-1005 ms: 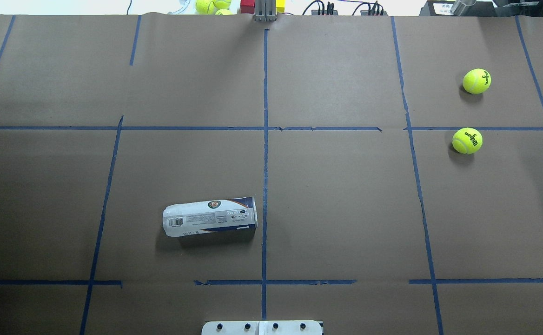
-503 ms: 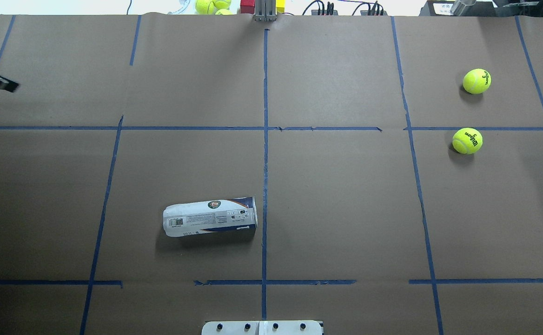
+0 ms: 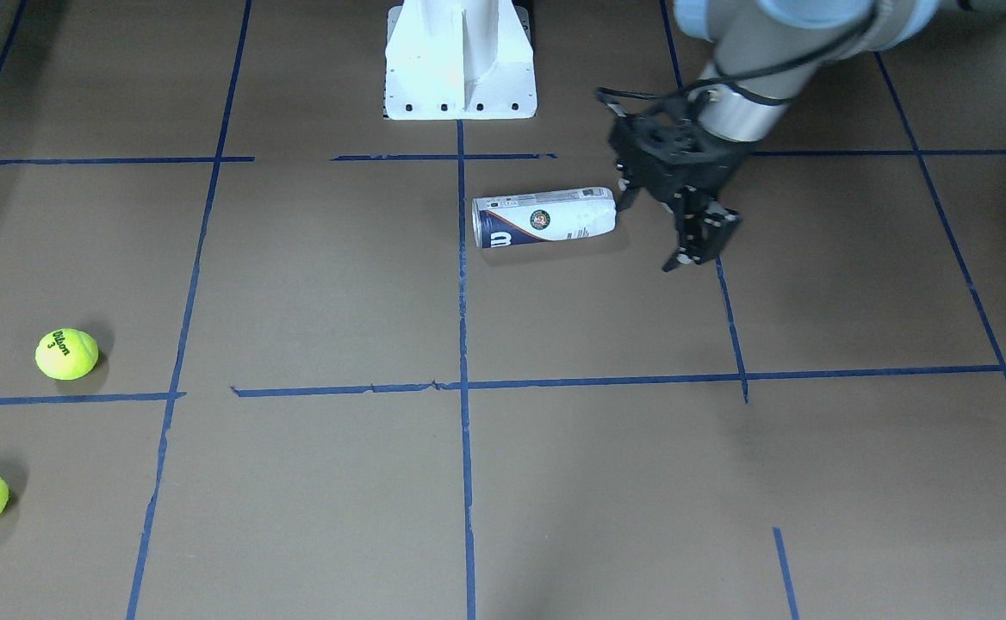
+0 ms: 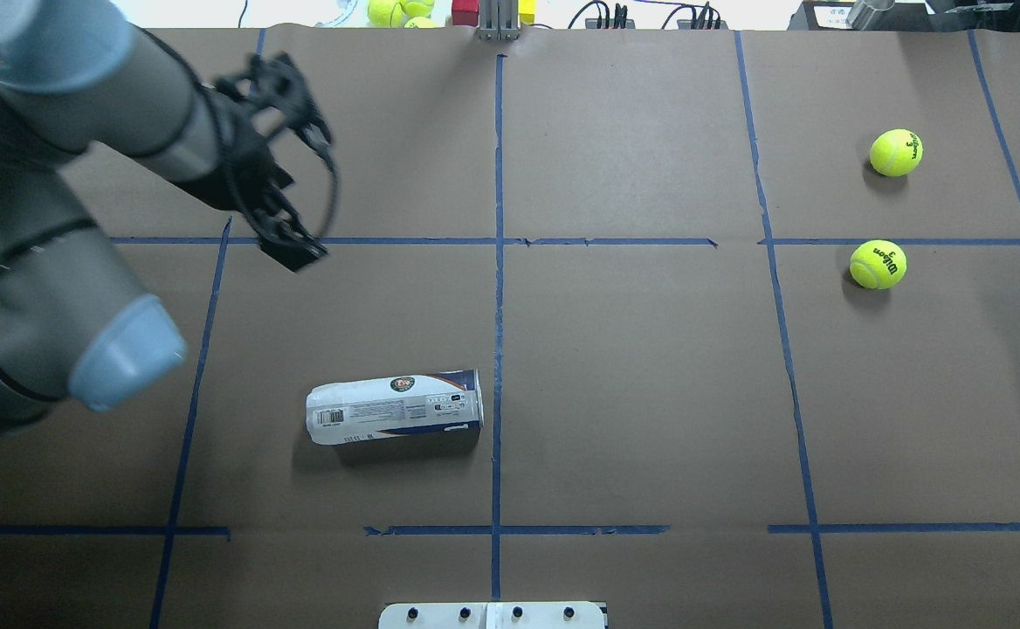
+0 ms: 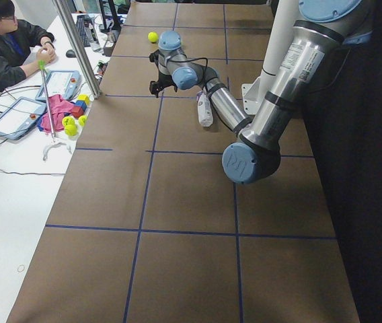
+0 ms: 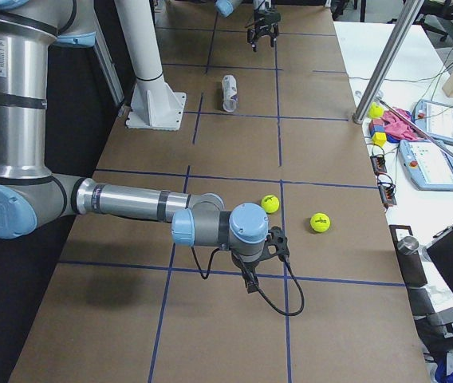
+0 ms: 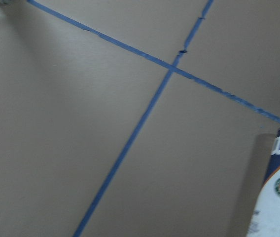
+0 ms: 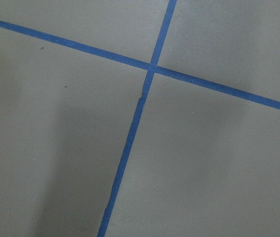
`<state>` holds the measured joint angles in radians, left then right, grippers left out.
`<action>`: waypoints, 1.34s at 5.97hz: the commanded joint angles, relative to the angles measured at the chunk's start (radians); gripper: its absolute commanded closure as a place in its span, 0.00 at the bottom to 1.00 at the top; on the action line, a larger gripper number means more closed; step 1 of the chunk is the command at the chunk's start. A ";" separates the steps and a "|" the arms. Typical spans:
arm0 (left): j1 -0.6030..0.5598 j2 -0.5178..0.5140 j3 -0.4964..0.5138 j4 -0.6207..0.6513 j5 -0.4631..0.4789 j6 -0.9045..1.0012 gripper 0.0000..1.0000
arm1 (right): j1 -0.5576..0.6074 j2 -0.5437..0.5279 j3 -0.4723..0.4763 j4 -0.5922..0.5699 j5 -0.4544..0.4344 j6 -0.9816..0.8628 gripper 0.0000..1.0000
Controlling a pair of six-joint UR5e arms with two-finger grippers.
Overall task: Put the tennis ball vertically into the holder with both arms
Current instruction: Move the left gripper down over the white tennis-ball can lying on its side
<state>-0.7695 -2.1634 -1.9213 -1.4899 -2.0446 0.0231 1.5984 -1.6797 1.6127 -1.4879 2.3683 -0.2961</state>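
- The desk [image 4: 650, 393] is covered in brown paper marked into squares by blue tape [image 4: 498, 262].
- Your left arm [image 4: 47, 262] reaches out over the desk's left half. The right arm [image 6: 123, 199] shows only in the right side view, stretched low over the desk close to the balls.
- The holder [image 4: 395, 408] lies on its side in the left half. Its navy end is just beside the centre tape line and its rounded end points to the robot's left. Nothing touches it.
- Expect the holder to be light, as it looks empty. It is thin plastic that should keep its shape but dent under a hard squeeze. It is smooth and round, so it is likely to roll or slip.
- Take it across the middle of the barrel with a moderate squeeze, then stand it mouth up. The navy end looks like the mouth, though you cannot be sure from here.
- The holder is a clear tube with a white label, a navy band with a W, a round green emblem and a barcode.
- The left end effector [image 3: 648, 232] has its fingers spread and holds nothing. It hangs above the desk near the holder's rounded end, apart from it.
- The right end effector [image 6: 252, 279] shows only from the side, so you cannot tell whether it is open or closed.
- 2 balls [image 4: 878, 264] sit in the right half, well apart from the holder, 1 on each side of a tape line. They are yellow-green felt and probably light, springy and easy to grip.
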 commanded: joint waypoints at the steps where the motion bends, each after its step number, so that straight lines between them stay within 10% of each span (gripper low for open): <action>1: 0.186 -0.163 0.027 0.262 0.189 0.006 0.00 | 0.000 -0.002 -0.001 0.000 0.000 0.000 0.00; 3: 0.298 -0.367 0.243 0.478 0.332 0.067 0.00 | 0.000 -0.005 -0.002 0.000 0.000 0.000 0.00; 8: 0.406 -0.383 0.386 0.501 0.403 0.077 0.00 | 0.000 -0.006 -0.004 0.000 0.000 0.000 0.00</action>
<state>-0.3733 -2.5455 -1.5534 -0.9864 -1.6431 0.0997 1.5984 -1.6858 1.6097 -1.4880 2.3685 -0.2961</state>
